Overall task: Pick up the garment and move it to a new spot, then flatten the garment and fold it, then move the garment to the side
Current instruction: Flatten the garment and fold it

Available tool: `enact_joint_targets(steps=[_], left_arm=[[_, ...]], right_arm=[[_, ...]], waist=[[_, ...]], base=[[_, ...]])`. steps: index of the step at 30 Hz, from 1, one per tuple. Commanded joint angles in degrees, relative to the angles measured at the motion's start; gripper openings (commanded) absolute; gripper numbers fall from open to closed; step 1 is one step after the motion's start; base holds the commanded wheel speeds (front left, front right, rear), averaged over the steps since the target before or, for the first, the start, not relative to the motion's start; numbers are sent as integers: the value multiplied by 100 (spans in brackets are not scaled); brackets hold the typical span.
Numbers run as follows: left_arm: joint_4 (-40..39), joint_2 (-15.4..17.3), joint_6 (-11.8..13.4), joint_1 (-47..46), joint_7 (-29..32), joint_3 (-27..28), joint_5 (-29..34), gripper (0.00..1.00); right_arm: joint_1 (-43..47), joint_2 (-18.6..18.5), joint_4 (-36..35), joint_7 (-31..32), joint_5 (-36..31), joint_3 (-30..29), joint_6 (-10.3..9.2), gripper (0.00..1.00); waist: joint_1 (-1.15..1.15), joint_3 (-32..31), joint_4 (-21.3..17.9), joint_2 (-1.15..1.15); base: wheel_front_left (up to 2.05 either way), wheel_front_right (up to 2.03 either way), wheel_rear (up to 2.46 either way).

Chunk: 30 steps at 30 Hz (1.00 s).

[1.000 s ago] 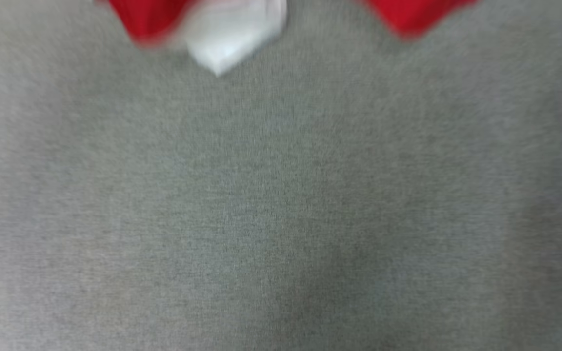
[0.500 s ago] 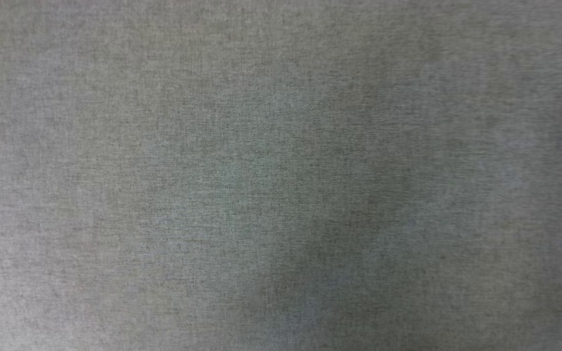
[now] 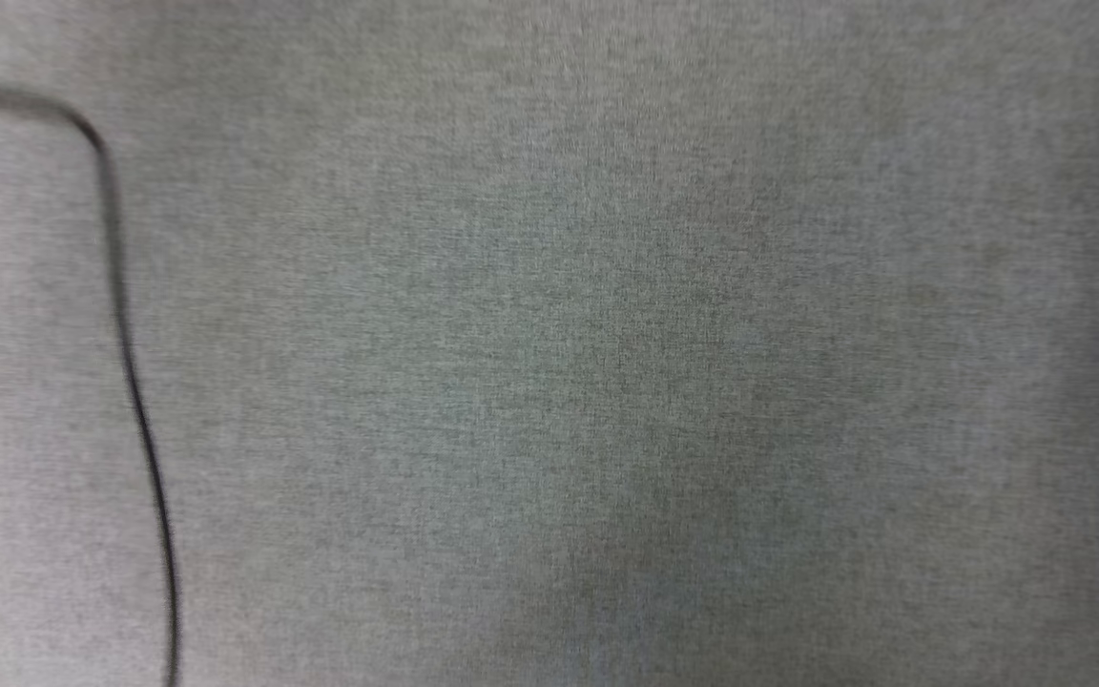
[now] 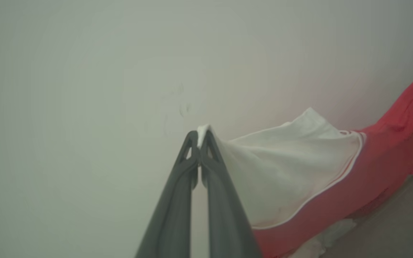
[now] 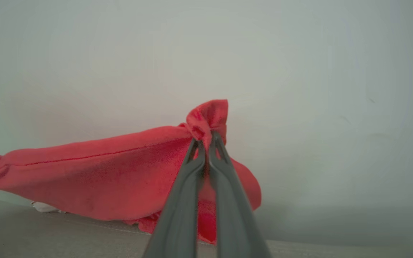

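**Grey cloth [image 3: 607,382] below, shirt [image 4: 389,154] held up at two ends**

We have the shirt strung between our arms in front of a pale wall [image 4: 66,89]. Our left claw [image 4: 201,134] is pinched together on the tip of a white sleeve [image 4: 281,168], which fans out to that claw's right into the red body. Our right claw [image 5: 206,138] is clamped on a bunched red edge; the rest sags away to that claw's left, its lowest folds down by the grey cloth, and we cannot tell whether they touch. Beneath our head camera a thin black cord [image 3: 120,315] curves across the cloth.
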Motion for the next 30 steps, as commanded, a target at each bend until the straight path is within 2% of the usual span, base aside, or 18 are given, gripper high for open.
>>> enact_joint_targets(steps=[1,12,15,26,30], left_arm=[[-101,-93,32,444,-12,-8,-49,0],[-837,-342,293,3330,-13,97,-212,0],[-909,-382,240,4011,-13,105,-308,0],[-914,-284,302,5747,-13,168,-493,0],[-1075,-286,200,6309,-13,153,-712,0]], right_arm=[[273,25,33,-105,83,47,-8,0],[2203,10,186,-505,951,626,-8,0],[2722,-71,208,-509,1249,863,-8,0],[4259,-254,236,-458,2311,1525,-8,0],[4691,-413,147,-315,2755,1764,-8,0]], waist=[[0,-173,18,0],[0,-1297,11,0],[0,-1579,24,0],[0,-2519,104,0],[0,-2787,152,0]], base=[[0,0,0],[0,0,0],[0,0,0],[0,0,0],[0,0,0]])
